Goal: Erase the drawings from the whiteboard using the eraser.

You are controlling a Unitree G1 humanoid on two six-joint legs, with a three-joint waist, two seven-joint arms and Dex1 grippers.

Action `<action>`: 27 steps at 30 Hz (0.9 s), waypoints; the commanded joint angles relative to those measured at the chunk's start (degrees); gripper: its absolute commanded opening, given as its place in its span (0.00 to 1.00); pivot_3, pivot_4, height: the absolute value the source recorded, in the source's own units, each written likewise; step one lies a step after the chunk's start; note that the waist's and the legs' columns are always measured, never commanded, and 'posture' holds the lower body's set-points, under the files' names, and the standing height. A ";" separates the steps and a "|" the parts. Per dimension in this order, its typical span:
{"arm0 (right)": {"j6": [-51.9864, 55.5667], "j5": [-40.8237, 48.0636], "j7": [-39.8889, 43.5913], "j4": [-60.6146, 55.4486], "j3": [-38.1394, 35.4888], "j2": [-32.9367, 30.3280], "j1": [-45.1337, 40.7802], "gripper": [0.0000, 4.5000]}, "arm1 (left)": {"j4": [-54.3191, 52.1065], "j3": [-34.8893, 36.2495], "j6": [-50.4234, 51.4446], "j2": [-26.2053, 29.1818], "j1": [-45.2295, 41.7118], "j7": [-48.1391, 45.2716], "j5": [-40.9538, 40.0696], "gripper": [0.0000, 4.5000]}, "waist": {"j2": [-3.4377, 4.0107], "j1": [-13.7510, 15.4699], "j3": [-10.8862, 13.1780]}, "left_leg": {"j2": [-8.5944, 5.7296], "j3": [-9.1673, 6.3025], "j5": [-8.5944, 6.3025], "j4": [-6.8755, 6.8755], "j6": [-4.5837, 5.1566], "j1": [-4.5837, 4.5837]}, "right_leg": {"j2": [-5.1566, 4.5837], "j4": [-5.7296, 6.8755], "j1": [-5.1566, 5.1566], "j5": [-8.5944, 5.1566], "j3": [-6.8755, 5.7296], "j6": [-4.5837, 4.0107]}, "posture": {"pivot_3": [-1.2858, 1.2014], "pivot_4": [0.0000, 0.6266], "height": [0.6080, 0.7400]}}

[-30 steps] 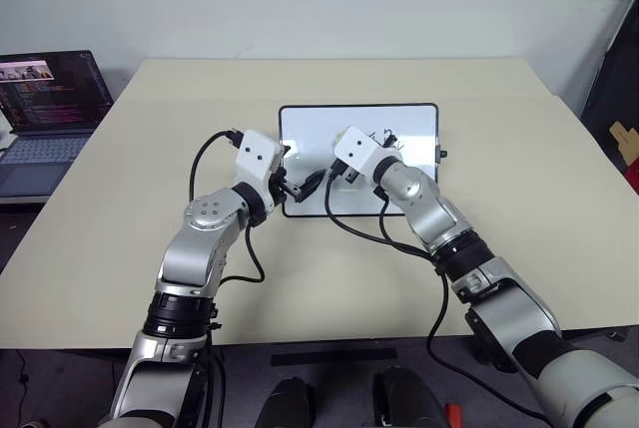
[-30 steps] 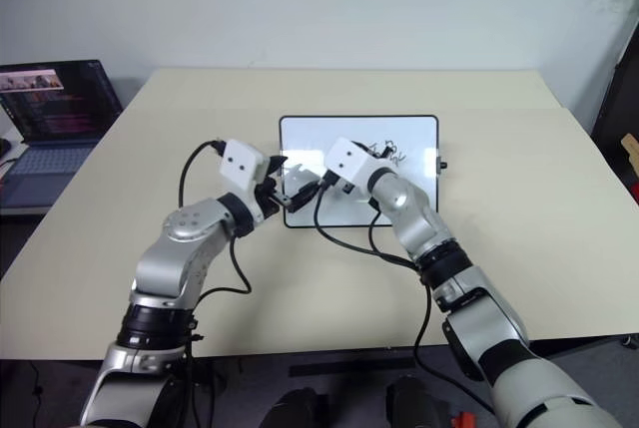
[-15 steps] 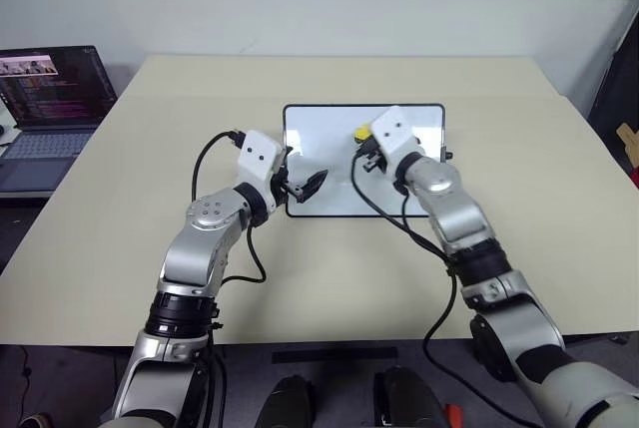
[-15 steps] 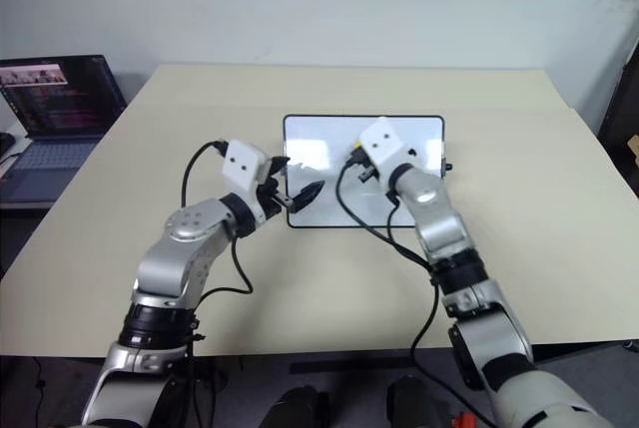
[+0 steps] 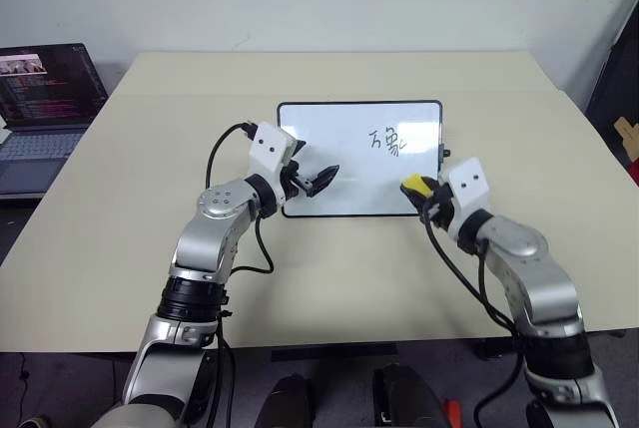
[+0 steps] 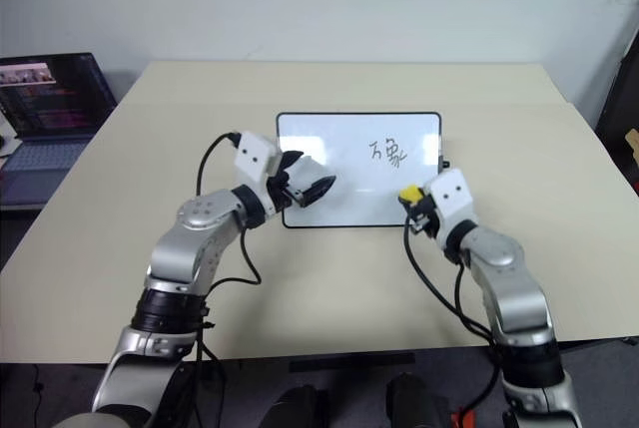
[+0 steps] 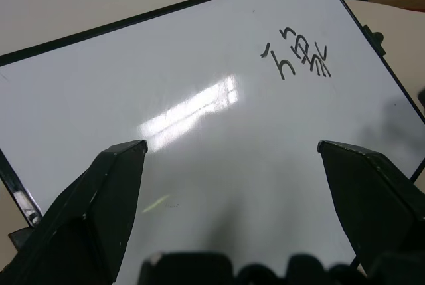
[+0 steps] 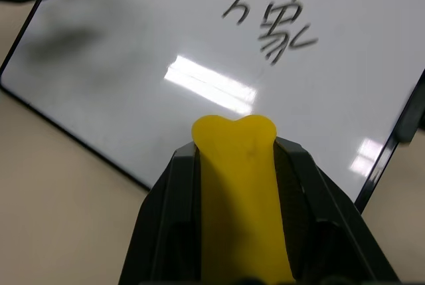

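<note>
1. Jaws of the right gripper (image 5: 417,192) are seen clamped on the eraser (image 8: 237,185), which is held near the whiteboard's (image 5: 329,139) near right corner, apart from the surface. Jaws of the left gripper (image 5: 321,179) stand wide apart over the board's near left part, with nothing between them.
2. The drawings (image 5: 387,141) are seen unerased in the right half of the whiteboard, which lies flat on the table (image 5: 150,149).
3. A slide of the board across the table is judged the main risk: it appears to be pinned by nothing, so a sideways wipe could push it along instead of rubbing the ink.
4. A light or tilted contact could be made by the eraser, so that strokes are smeared or left in part.
5. The eraser could be twisted or dragged out of the grip if it is pressed too hard.
6. The board's raised black frame could be caught on the approach.
</note>
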 commanded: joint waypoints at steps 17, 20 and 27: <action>-15.87 -9.44 -9.97 12.20 7.07 2.58 -15.79 0.25 | 0.47 0.94 -0.09 -0.13 -2.86 -1.66 -1.10 1.00 | -0.01 -0.11 0.01 | -0.03 0.03 0.03 0.01 -0.03 0.11 | 0.13 0.11 0.00 0.01 0.01 0.01 | 0.52 0.24 1.00; -18.65 -10.84 -11.40 19.38 7.62 4.24 -21.05 0.25 | -0.10 0.82 0.06 0.01 -2.48 -1.69 -0.91 1.00 | -0.01 -0.04 0.01 | -0.03 0.09 0.10 0.02 -0.15 0.10 | 0.13 0.11 -0.01 0.01 0.05 0.00 | 0.52 0.24 1.00; -29.06 -12.93 -15.78 40.86 6.57 6.44 -33.25 0.25 | -2.78 0.51 0.97 0.21 -0.99 -1.78 -0.91 1.00 | -0.01 -0.06 0.01 | -0.04 0.10 0.13 0.00 -0.21 0.06 | 0.05 0.03 -0.03 0.01 0.05 0.00 | 0.52 0.24 1.00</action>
